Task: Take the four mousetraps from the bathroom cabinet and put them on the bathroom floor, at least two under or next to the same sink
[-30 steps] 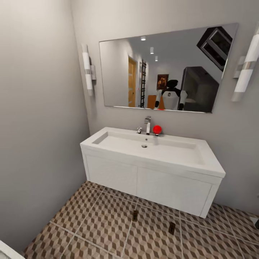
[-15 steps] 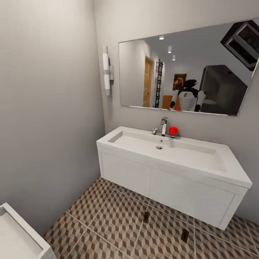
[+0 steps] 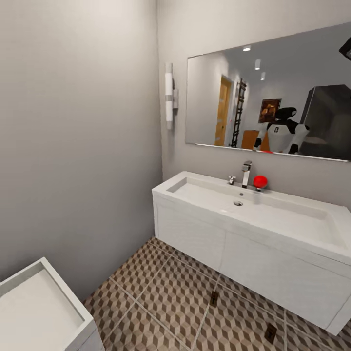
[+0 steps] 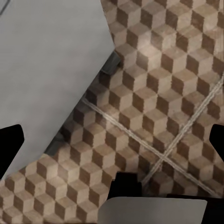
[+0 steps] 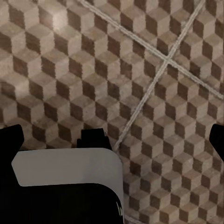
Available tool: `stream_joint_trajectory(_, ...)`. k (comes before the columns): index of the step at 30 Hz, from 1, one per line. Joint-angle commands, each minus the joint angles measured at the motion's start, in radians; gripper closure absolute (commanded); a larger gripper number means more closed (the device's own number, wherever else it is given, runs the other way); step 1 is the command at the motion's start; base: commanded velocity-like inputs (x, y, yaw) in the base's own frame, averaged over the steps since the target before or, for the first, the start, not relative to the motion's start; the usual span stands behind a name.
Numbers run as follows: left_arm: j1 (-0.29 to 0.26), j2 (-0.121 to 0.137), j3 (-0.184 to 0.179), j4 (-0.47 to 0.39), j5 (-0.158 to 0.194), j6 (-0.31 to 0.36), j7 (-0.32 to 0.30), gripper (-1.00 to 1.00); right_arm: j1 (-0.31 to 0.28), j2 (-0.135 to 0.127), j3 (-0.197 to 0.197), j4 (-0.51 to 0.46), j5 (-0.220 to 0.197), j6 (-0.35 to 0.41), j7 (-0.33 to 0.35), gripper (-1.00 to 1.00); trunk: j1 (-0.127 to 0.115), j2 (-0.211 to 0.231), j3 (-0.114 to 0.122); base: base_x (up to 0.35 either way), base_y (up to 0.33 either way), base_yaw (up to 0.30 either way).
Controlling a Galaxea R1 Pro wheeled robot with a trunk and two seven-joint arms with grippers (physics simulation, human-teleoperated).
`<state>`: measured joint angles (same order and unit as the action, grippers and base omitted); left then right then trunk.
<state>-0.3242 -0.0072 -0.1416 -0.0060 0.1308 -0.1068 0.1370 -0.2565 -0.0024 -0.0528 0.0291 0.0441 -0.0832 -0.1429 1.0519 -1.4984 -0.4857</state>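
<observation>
With 2 mousetraps (image 3: 214,298) already at 6 o'clock of the bathroom sink (image 3: 253,214), both grippers spread and empty, turn cabinetward squarely.

The left gripper (image 4: 112,140) points down at the floor (image 4: 177,84). Its dark fingers (image 4: 10,140) show at both edges of the left wrist view, spread wide with nothing between them. A grey and black part of the wrist shows near them.

The right gripper (image 5: 112,140) also faces the floor (image 5: 154,60), its fingers (image 5: 217,137) wide apart at the edges of the right wrist view and empty. A pale grey wrist housing (image 5: 65,168) lies beside them.
</observation>
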Motion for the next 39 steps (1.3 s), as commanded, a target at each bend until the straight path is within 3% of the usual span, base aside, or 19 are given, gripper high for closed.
stream_joint_trajectory(1, -0.001, 0.000, -0.009, 0.001, 0.010, -0.004, 0.003, -1.00, -0.001, 0.000, -0.005, 0.003, 0.005, -0.007, -0.002, -1.00, 0.000, -0.001, -0.001, 0.000, 0.000, 0.279)
stream_joint_trajectory(39, -0.001, 0.000, -0.008, 0.001, 0.010, -0.004, 0.003, -1.00, -0.001, 0.003, -0.005, 0.003, 0.005, -0.006, -0.002, -1.00, 0.000, -0.001, -0.001, 0.000, 0.000, 0.279)
